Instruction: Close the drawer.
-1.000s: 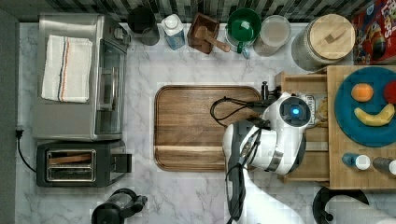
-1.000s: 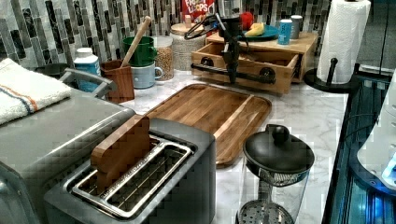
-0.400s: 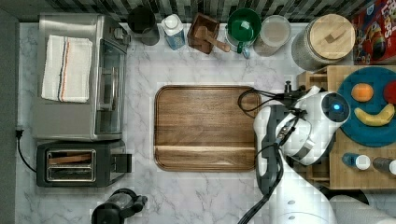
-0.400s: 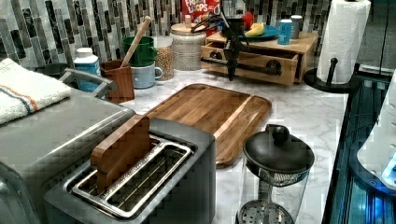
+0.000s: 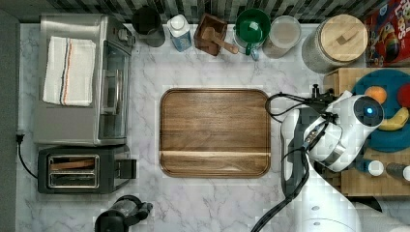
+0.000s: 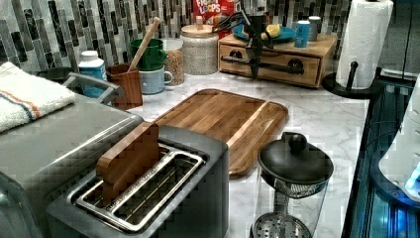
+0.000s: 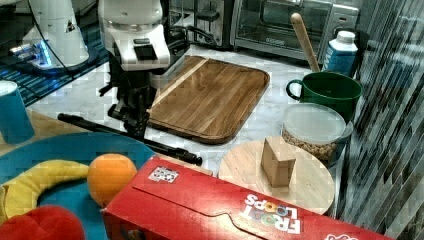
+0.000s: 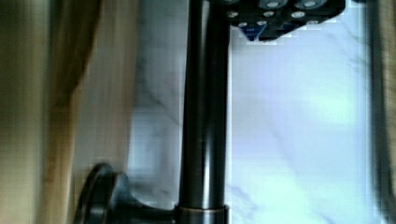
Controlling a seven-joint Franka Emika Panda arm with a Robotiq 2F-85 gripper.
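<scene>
The drawer [image 6: 270, 62] now sits pushed into the light wooden cabinet [image 6: 324, 48] at the far corner of the marble worktop [image 6: 317, 114], near the tiled wall. A second ago it stuck out a good way toward the brown wooden tray [image 5: 215, 131]. A little later it was only partly out, and now its front looks level with the cabinet's front in the left view.

The robot arm [image 5: 333, 133] has moved along with it. In the top view it was over the tray's right edge before, and now it hangs over the cabinet, beside the blue plate [image 5: 384, 140] with the orange [image 5: 375, 93] and banana [image 5: 395, 121].

The gripper [image 6: 255, 62] hangs down right at the drawer's long black handle [image 6: 237, 60]. The wrist view shows the handle's dark bar [image 8: 203, 116] close under the camera, with the white marble behind it. I cannot tell how far apart the fingers are, or whether they have hold of the bar.

The tray still lies flat in the middle of the worktop. The toaster [image 5: 80, 169], the toaster oven [image 5: 77, 79] with its folded towel [image 5: 67, 70], and the green mug [image 5: 251, 26] at the back edge stay where they were.
</scene>
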